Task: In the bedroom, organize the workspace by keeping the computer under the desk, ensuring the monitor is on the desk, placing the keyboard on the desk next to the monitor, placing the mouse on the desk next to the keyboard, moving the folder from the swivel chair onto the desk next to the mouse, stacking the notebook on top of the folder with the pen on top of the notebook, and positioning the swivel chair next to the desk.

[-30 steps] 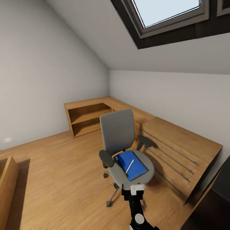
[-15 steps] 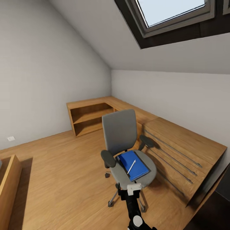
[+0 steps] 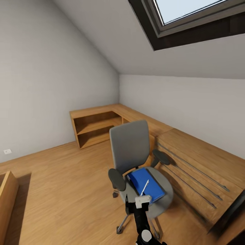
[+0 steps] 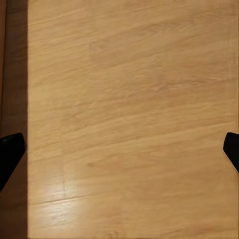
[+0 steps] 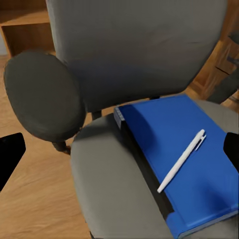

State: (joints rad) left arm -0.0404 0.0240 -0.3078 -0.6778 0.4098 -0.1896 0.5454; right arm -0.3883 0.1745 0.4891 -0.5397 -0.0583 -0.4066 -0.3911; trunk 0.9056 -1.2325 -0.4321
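Attic bedroom, grey walls, sloped ceiling with a skylight (image 3: pixel 200 17), plank floor (image 3: pixel 61 177), low wooden cabinets (image 3: pixel 98 126) along the far walls. Item: swivel chair (image 3: pixel 131 149), grey, standing mid-floor beside the cabinets. Item: folder (image 5: pixel 179 154), bright blue, black spine, lying flat on the chair seat with its spine toward the left armrest (image 5: pixel 45 94) and one corner reaching the seat's front edge. Likely light and stiff enough to lift as a board, but thin and flush to the soft cushion; the best hold is probably the corner or long edge nearest the seat's front edge, where a finger can get under. Item: pen (image 5: pixel 181 160), white here, lying loose and diagonal on the folder cover near its middle; light, round, likely to roll off if the folder tilts, so it is better taken first across its barrel. Right gripper (image 5: pixel 119 149): fingers spread wide, empty, facing the seat. Left gripper (image 4: pixel 119 149): also spread, empty, above bare floor.
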